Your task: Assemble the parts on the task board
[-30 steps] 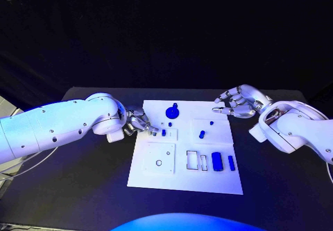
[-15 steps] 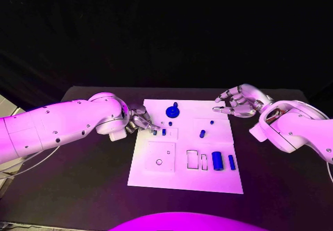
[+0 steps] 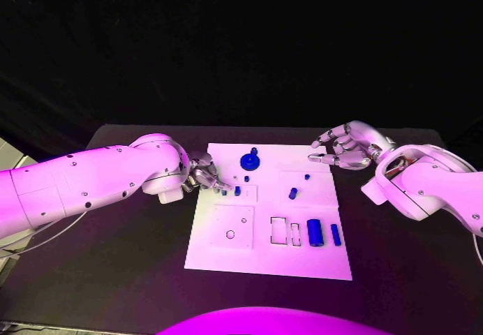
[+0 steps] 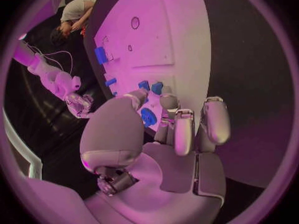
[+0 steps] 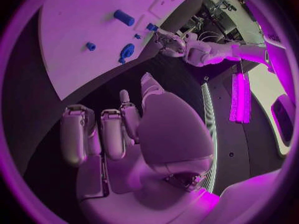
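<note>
We saw the black desk point(image 3: 121, 237) carrying the white task board point(image 3: 264, 262), which lay between the two hands. The left hand point(image 3: 203, 174) sat at the board's left edge, its fingers point(image 4: 184, 129) curled down over the board; two small blue parts point(image 4: 151, 87) stood just beyond its fingertips, and another blue part point(image 4: 148, 117) showed between its fingers, but we could not tell whether it was gripped. The right hand point(image 3: 344, 149) hovered off the board's far right corner, fingers apart and loosely curved, holding nothing. A round blue part with a stem point(image 3: 250, 162) lay on the board between the two hands, nearer the left one. A blue cylinder point(image 3: 315, 233) and a slimmer blue bar point(image 3: 335, 236) lay well away from both hands, on the right hand's side of the board. A small blue peg point(image 3: 293, 194) stood nearer the right hand.
</note>
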`<action>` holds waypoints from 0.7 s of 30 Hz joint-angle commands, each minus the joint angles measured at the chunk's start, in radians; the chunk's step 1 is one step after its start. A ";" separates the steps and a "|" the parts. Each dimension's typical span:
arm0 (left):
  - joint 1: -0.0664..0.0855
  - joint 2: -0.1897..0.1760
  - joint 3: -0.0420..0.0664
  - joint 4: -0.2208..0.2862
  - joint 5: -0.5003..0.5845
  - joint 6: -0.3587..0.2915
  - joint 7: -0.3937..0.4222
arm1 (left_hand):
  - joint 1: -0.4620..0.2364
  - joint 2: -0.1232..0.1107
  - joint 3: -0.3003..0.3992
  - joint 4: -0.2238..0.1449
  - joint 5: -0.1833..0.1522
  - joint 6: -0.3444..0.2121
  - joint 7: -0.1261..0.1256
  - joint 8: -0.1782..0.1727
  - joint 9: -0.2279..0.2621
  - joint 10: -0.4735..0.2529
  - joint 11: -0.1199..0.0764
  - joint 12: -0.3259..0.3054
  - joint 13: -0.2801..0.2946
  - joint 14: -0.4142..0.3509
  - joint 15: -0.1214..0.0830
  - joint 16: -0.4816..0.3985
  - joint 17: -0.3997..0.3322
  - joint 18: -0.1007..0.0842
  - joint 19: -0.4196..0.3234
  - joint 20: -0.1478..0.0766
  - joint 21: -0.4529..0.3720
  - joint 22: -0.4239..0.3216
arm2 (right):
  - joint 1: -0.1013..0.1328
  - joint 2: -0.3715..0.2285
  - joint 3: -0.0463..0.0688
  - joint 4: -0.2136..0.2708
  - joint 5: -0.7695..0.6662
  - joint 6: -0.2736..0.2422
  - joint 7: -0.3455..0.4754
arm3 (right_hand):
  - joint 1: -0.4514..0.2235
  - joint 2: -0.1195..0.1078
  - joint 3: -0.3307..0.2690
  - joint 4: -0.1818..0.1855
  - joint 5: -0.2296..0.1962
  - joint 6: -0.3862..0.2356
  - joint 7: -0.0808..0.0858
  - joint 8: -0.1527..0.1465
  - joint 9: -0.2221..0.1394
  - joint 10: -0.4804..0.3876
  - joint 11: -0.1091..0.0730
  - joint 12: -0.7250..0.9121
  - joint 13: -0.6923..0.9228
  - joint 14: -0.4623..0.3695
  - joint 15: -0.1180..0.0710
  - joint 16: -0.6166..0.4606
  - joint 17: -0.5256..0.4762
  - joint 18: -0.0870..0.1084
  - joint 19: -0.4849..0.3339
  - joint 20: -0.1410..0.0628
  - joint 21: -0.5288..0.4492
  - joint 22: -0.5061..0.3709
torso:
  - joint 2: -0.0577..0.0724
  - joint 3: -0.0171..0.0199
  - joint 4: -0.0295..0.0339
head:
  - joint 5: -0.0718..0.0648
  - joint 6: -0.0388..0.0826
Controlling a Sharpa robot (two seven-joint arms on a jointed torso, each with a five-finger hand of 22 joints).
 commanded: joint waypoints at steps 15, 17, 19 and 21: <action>0.000 0.023 0.000 -0.008 -0.008 0.008 -0.014 | 0.025 0.014 0.022 -0.005 0.005 -0.010 -0.014 0.028 0.025 0.009 -0.013 0.013 0.009 0.093 -0.006 0.006 0.226 0.005 0.010 -0.008 0.008 0.009 | -0.001 0.002 0.000 0.000 -0.005 0.004 0.008 | 0.003 0.009 -0.005 -0.002 0.005 -0.004 0.000 0.005 -0.002 0.004 -0.004 0.003 0.077 0.055 0.001 -0.003 0.060 0.011 0.029 0.003 0.001 0.156 | -0.001 0.0007 0.0003 | 0.001 -0.002; -0.001 0.026 0.000 -0.011 -0.008 0.012 -0.015 | 0.029 0.014 0.027 -0.005 0.005 -0.010 -0.015 0.031 0.027 0.010 -0.013 0.013 0.009 0.093 -0.007 0.007 0.228 0.005 0.009 -0.009 0.007 0.008 | -0.001 0.002 0.000 0.000 -0.005 0.004 0.008 | 0.003 0.009 -0.005 -0.002 0.005 -0.004 0.000 0.005 -0.002 0.004 -0.004 0.003 0.077 0.055 0.001 -0.003 0.060 0.011 0.029 0.003 0.001 0.156 | -0.001 0.0006 -0.0001 | 0.001 -0.003; -0.002 0.028 0.000 -0.012 -0.008 0.014 -0.017 | 0.031 0.015 0.029 -0.005 0.005 -0.011 -0.015 0.032 0.029 0.010 -0.014 0.013 0.009 0.093 -0.007 0.007 0.227 0.005 0.010 -0.009 0.007 0.009 | -0.001 0.002 0.000 0.000 -0.005 0.004 0.008 | 0.008 0.010 -0.004 -0.001 0.005 -0.005 0.000 0.009 -0.003 0.006 -0.004 0.005 0.077 0.056 0.001 -0.004 0.061 0.011 0.031 0.002 0.002 0.157 | 0.000 0.0006 -0.0001 | 0.001 -0.003; -0.003 0.030 0.000 -0.014 -0.007 0.018 -0.018 | 0.033 0.015 0.031 -0.005 0.005 -0.011 -0.016 0.033 0.030 0.011 -0.014 0.014 0.011 0.094 -0.007 0.007 0.228 0.005 0.010 -0.010 0.007 0.008 | -0.001 0.002 0.000 0.000 -0.005 0.004 0.008 | 0.008 0.010 -0.004 -0.001 0.005 -0.005 0.000 0.009 -0.003 0.006 -0.004 0.005 0.077 0.056 0.001 -0.004 0.061 0.011 0.031 0.002 0.002 0.157 | 0.000 0.0004 0.0003 | 0.000 -0.003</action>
